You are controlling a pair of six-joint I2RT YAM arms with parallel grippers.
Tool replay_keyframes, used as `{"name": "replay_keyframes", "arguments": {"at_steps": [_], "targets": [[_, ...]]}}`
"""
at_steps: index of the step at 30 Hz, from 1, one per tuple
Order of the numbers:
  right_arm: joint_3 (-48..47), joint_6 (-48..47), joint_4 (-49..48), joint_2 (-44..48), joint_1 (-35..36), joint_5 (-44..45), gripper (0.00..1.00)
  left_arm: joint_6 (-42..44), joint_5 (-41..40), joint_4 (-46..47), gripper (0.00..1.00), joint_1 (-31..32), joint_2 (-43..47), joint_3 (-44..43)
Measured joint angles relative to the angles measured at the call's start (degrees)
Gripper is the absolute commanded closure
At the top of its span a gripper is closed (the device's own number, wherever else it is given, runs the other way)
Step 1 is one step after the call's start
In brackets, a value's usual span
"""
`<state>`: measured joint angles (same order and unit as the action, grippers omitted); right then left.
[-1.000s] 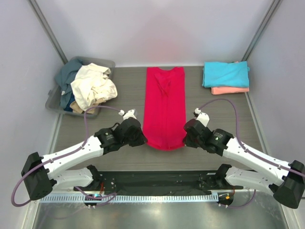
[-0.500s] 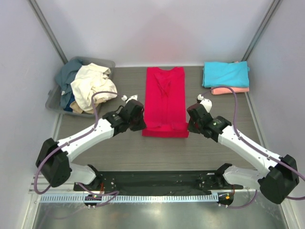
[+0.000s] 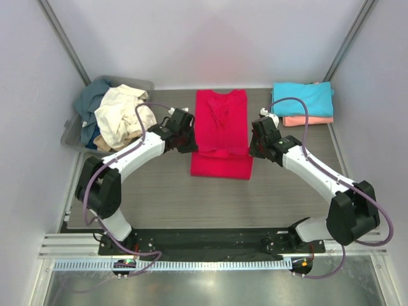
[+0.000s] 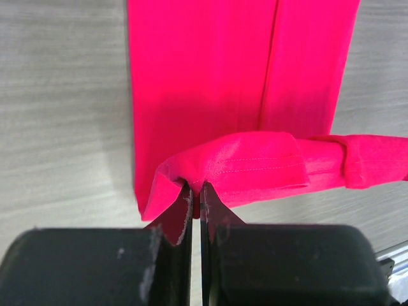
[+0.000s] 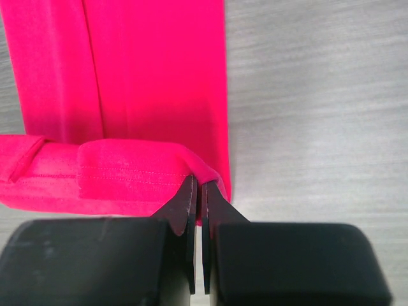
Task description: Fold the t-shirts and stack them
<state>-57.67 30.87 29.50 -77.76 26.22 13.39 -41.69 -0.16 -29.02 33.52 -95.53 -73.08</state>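
Crimson red cloth t-shirt (image 3: 220, 124) lies as a long folded strip in the middle of the grey wood-grain worktop (image 3: 159, 191) in the top view, with its near end doubled back over itself. The left fingers (image 3: 189, 144) and right fingers (image 3: 254, 148) meet that doubled end at its two corners. At far right a folded turquoise t-shirt (image 3: 303, 99) sits on a salmon pink t-shirt (image 3: 309, 120). At far left a cream t-shirt (image 3: 124, 115) and a slate blue t-shirt (image 3: 91, 97) are heaped in a grey plastic tub (image 3: 69, 135).

In the left wrist view, the fingers are pressed together, pinching the raised hem corner of the red cloth.

The right wrist view shows the same pinch on the opposite hem corner.
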Motion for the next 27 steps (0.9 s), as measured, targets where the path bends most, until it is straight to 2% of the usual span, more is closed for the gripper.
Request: {"name": "replay_keyframes", "arguments": {"at_steps": [13, 27], "targets": [[-3.9, -5.6, -6.3, -10.1, -4.1, -5.6, 0.99, 2.9, 4.4, 0.0, 1.0, -3.5, -10.3, -7.8], [-10.3, -7.0, -11.5, -19.6, -8.1, -12.0, 0.99, 3.3, 7.0, 0.0, 1.0, -6.6, -16.4, -14.3]]}}
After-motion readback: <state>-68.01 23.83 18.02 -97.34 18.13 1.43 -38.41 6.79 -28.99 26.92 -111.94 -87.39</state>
